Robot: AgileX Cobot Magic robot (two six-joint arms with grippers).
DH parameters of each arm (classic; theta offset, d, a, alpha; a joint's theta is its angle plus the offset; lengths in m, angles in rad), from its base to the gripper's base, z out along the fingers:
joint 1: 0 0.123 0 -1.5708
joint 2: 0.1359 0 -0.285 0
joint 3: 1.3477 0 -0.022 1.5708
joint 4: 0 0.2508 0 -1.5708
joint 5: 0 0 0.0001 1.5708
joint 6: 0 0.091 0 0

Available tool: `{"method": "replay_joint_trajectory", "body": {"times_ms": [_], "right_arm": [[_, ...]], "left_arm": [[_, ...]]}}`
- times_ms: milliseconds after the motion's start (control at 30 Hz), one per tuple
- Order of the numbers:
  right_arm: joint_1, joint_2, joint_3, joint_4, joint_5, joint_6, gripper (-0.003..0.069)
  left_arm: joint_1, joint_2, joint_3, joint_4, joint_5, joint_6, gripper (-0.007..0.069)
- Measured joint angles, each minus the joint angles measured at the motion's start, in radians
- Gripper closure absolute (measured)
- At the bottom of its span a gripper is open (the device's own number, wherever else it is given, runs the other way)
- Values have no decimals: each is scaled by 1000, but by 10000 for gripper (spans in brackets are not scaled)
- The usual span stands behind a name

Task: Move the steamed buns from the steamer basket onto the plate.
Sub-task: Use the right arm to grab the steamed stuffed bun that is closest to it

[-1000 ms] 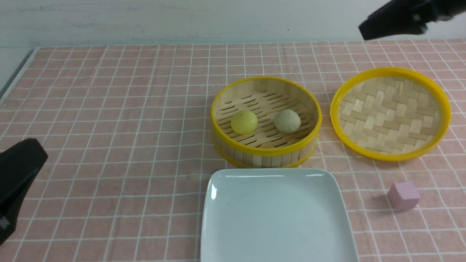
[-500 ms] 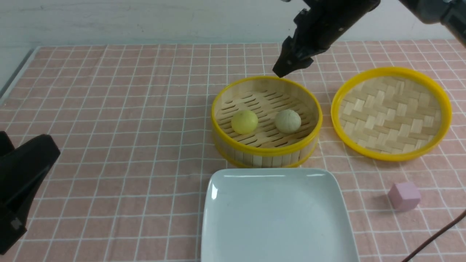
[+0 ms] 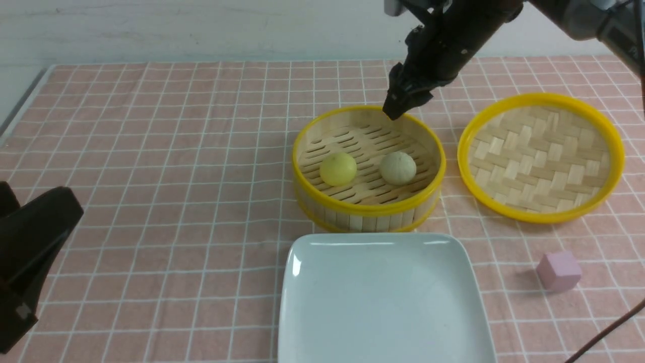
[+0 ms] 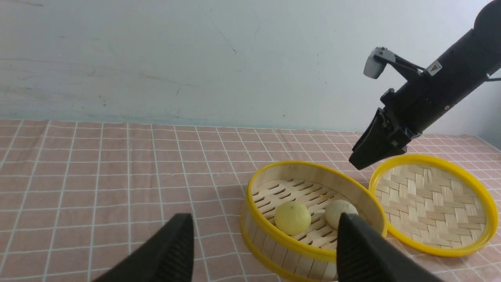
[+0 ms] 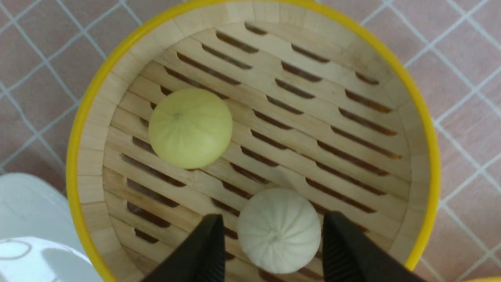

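Note:
The steamer basket [image 3: 369, 209] stands mid-table with both steamed buns on its slatted floor, a pale yellow one [image 3: 338, 169] to the left and a beige one [image 3: 398, 168] to the right. The white plate [image 3: 383, 302] lies empty just in front of it. My right gripper [image 3: 394, 112] hangs over the basket's back rim; in the right wrist view it [image 5: 274, 223] is open, its jaws either side of the beige bun [image 5: 278, 229] with gaps, the yellow bun [image 5: 190, 128] apart. My left gripper [image 4: 264, 231] is wide open and empty, high above the table at the far left [image 3: 50, 222].
The shallow woven bamboo lid [image 3: 541, 156] lies upturned right of the basket. A small pink cube [image 3: 558, 271] sits front right. A pink checked cloth covers the table, with a wall behind and the table's edge at far left.
My right arm swung in from the upper right to above the basket's back rim, then dropped a little. The left gripper edged slightly inward, then stayed still. Buns have not moved.

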Motion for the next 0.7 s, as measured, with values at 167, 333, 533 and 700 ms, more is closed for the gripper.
{"method": "replay_joint_trajectory", "body": {"times_ms": [167,333,533,700], "right_arm": [[6,-17,101,-9,-1,26,302],[24,-50,137,-16,-2,26,302],[33,-33,138,-44,-2,25,301],[33,7,143,-93,-6,12,277]], "left_arm": [[0,0,0,0,0,9,130],[0,0,0,0,0,10,130],[0,0,0,0,1,10,130],[0,0,0,0,5,10,130]]}}
